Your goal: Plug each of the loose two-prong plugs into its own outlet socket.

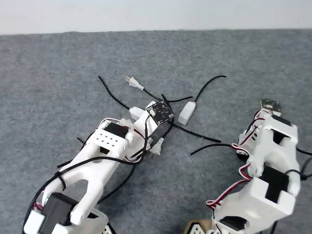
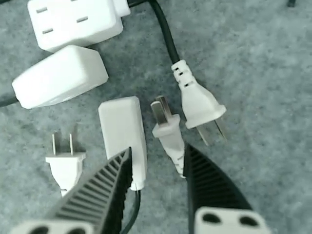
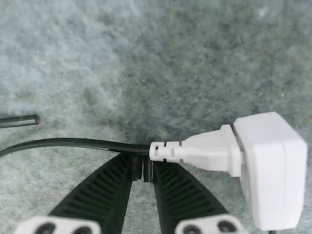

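Left wrist view: spread jaws flank a white plug [image 2: 168, 132].

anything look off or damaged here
Yes: a black cable lying on the carpet ends in a bare cut tip, with no plug on that end. Several other black cables end the same way.

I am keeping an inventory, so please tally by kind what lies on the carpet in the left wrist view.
Loose plugs: 3
Sockets: 3
Total: 6
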